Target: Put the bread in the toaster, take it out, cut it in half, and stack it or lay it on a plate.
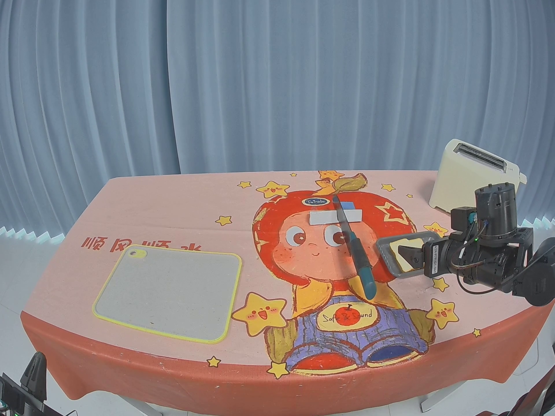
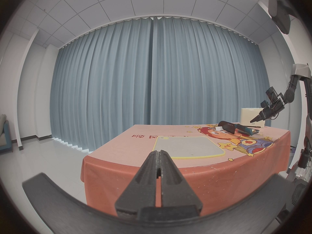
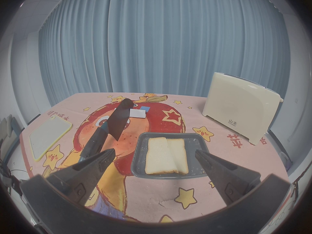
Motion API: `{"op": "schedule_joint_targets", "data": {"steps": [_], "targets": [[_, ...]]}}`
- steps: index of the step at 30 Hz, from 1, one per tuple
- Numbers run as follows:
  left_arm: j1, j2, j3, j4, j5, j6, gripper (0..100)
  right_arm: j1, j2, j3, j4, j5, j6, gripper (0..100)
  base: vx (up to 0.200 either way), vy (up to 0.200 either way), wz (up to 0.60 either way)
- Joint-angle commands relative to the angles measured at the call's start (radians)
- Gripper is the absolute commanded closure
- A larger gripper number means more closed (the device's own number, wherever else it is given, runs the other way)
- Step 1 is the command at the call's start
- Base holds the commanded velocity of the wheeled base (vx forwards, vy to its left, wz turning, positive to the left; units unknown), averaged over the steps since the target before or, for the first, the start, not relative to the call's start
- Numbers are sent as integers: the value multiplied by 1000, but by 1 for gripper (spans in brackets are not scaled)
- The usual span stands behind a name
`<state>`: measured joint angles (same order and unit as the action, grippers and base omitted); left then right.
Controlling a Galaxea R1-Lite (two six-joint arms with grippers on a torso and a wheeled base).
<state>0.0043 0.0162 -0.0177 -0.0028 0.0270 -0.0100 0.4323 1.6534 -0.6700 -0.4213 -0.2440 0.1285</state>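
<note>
Two slices of white bread [image 3: 165,155] lie overlapping in a grey tray [image 3: 195,143] near the table's right edge. My right gripper [image 3: 154,151] hovers open just in front of the tray, one finger to each side of the bread and touching nothing; from the head it is seen as the right gripper [image 1: 404,254] at the tray [image 1: 386,255]. A cream toaster [image 1: 471,174] stands behind the tray at the back right. A knife [image 1: 354,249] with a teal handle rests in the middle. My left gripper [image 2: 158,153] is shut and empty, low beyond the table's front left corner.
A grey cutting board [image 1: 167,293] with a yellow rim lies at the front left of the table. A small white and blue block [image 1: 338,215] props the knife blade. A pink cartoon cloth covers the table, and a blue curtain hangs behind it.
</note>
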Motion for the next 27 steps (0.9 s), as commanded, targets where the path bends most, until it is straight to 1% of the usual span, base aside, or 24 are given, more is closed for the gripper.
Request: {"op": "schedule_joint_targets", "data": {"steps": [1,13,18,27], "targets": [[0,-16,18,0,1,-2,100,0,-1,1,-1,0,0,0,0,0,0],[0,-16,18,0,1,-1,100,0,-1,1,-1,-1,0,0,0,0,0],[0,-16,18,0,1,-1,100,0,-6,0,-2,-20,0,0,0,0,0],[0,-16,18,0,-2,1,100,-1,-38,0,-2,-31,2,0,0,0,0]]}}
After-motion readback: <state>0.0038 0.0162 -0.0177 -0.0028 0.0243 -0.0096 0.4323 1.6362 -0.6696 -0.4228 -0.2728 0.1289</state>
